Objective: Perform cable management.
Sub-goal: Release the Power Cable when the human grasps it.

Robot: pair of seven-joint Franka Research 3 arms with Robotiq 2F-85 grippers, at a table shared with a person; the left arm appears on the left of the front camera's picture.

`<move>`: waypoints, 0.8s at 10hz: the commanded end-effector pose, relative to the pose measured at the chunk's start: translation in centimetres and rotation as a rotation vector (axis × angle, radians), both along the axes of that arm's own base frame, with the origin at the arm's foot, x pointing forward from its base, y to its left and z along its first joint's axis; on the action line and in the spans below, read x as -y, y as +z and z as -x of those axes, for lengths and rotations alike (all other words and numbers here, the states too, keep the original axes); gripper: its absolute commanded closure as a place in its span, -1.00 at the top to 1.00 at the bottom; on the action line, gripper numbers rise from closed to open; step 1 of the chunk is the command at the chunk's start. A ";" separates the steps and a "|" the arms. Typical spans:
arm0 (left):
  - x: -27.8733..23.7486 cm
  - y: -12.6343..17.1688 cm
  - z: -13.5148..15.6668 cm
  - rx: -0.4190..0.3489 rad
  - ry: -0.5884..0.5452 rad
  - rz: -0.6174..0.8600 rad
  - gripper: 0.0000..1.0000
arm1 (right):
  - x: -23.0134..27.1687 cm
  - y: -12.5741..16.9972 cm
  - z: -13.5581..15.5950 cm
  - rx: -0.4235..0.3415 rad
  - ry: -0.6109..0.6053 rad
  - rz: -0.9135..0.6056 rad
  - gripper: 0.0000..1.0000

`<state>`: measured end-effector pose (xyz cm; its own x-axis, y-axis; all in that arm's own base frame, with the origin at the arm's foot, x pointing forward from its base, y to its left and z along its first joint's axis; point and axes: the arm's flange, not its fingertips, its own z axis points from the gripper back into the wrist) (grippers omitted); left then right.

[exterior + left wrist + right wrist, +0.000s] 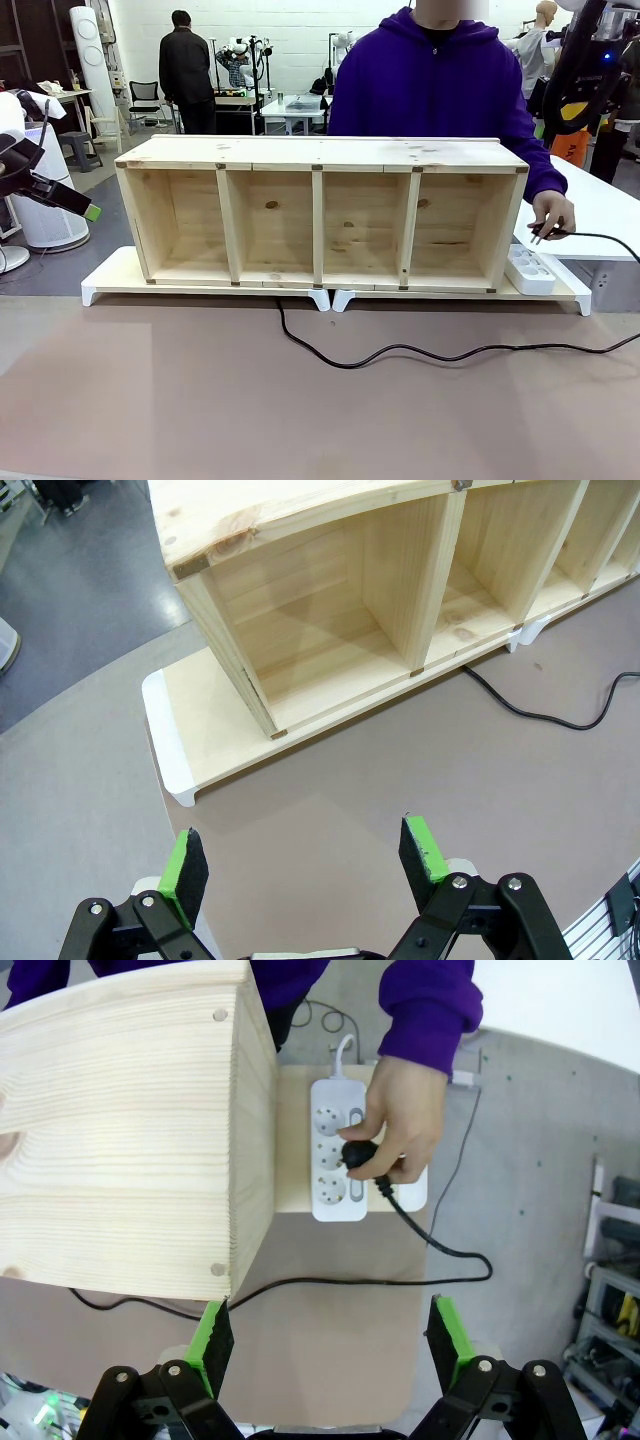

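The cable [400,352] is a thin black cord that comes out from under the wooden shelf [320,210] and snakes across the brown tabletop to the right edge. Its black round plug [358,1153] is pinched in a person's hand [405,1120] just over the white power strip [335,1175]. The slack cable [440,1265] loops below the strip and runs back past the shelf's end. My right gripper [332,1332] hovers open above that end, holding nothing. My left gripper [303,855] is open and bare, off the shelf's left end, with the cable [530,715] far from it.
The four-compartment shelf stands on two low white risers [105,283] along the table's far edge. The person in a purple hoodie [430,85] stands behind it. A white table [600,205] sits at the right rear. The brown surface [200,400] in front holds just the cord.
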<state>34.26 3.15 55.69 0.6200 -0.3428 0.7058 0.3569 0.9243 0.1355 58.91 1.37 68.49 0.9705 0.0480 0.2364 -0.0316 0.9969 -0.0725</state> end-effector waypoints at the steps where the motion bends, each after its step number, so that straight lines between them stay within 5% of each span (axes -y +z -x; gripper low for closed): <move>1: -0.1 -0.1 0.0 0.004 0.003 0.010 1.00 | 0.0 -0.1 0.1 -0.009 -0.003 -0.001 1.00; 8: -0.1 -0.1 0.0 0.004 0.003 0.010 1.00 | 0.0 -0.1 0.1 -0.009 -0.003 -0.001 1.00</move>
<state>34.26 3.15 55.69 0.6200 -0.3428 0.7058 0.3568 0.9243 0.1355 58.91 1.37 68.49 0.9705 0.0480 0.2364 -0.0316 0.9969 -0.0725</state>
